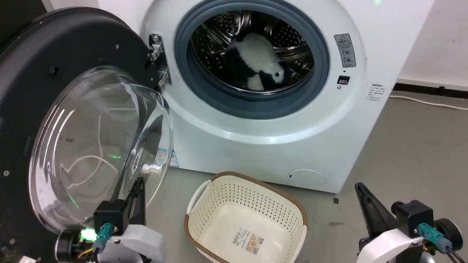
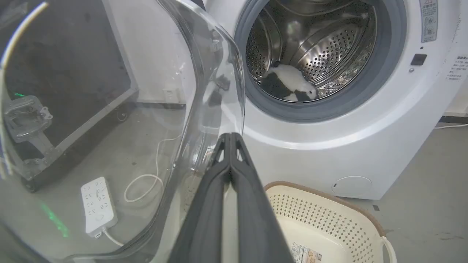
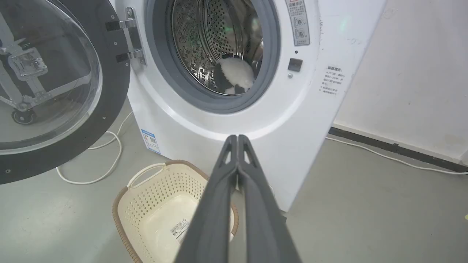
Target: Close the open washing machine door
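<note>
The washing machine (image 1: 278, 146) is a white front-loader with a steel drum and a grey-blue gasket (image 1: 252, 106). A black-and-white plush toy (image 1: 257, 60) lies in the drum. The washing machine door (image 1: 55, 47) stands swung wide open on the left, its clear glass bowl (image 1: 98, 146) bulging toward me, hinged at its right. My left gripper (image 1: 138, 182) is shut, its tip just beside the bowl's lower right edge; in the left wrist view the left gripper (image 2: 231, 136) points past the glass rim (image 2: 234, 73). My right gripper (image 1: 360, 187) is shut, low right, apart from everything.
A cream perforated laundry basket (image 1: 292, 208) stands empty on the grey floor before the machine, between my arms. Seen through the glass, a white power strip (image 2: 97, 202) with a cable and a black wheeled case (image 2: 65, 73) sit beyond the door. A white cable (image 3: 384, 155) runs along the right wall.
</note>
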Tool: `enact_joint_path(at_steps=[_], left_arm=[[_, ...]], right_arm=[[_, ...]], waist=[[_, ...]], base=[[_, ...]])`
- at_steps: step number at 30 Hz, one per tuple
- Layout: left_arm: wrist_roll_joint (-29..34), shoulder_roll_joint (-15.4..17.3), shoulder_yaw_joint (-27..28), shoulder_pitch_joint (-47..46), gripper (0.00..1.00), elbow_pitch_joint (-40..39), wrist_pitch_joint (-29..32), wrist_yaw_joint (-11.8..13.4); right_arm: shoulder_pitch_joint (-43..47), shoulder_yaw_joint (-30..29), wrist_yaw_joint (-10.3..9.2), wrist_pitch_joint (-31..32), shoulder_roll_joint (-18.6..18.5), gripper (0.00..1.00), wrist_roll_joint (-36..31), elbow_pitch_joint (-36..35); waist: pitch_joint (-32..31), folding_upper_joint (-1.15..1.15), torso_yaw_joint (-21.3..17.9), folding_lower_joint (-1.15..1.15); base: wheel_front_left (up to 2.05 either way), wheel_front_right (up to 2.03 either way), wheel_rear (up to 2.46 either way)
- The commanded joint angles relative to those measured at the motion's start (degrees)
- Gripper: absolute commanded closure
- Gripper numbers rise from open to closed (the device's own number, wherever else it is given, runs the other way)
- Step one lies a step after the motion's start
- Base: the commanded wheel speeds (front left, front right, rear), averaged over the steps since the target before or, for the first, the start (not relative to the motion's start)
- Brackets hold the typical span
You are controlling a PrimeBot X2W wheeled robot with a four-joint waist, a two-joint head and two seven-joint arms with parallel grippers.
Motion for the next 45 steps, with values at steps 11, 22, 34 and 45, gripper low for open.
enact_joint_path(at_steps=[11, 22, 34, 45], left_arm=[[0.16, 0.0, 0.07, 0.8, 1.0, -0.23, 0.01, -0.25], [0.16, 0.0, 0.07, 0.8, 1.0, -0.23, 0.01, -0.25], [0.16, 0.0, 0.07, 0.8, 1.0, -0.23, 0.01, -0.25], [0.16, 0.0, 0.07, 0.8, 1.0, -0.23, 0.01, -0.25]], right_arm=[[-0.67, -0.02, 0.05, 0.08, 0.01, 1.0, -0.43, -0.26], [-0.67, -0.02, 0.05, 0.08, 0.01, 1.0, -0.43, -0.26], [-0.67, -0.02, 0.05, 0.08, 0.01, 1.0, -0.43, -0.26], [-0.67, -0.02, 0.05, 0.08, 0.01, 1.0, -0.43, -0.26]], waist=[[0.0, 0.0, 0.0, 0.0], [0.0, 0.0, 0.0, 0.0], [0.0, 0.0, 0.0, 0.0], [0.0, 0.0, 0.0, 0.0]], base=[[0.0, 0.0, 0.0], [0.0, 0.0, 0.0], [0.0, 0.0, 0.0], [0.0, 0.0, 0.0]])
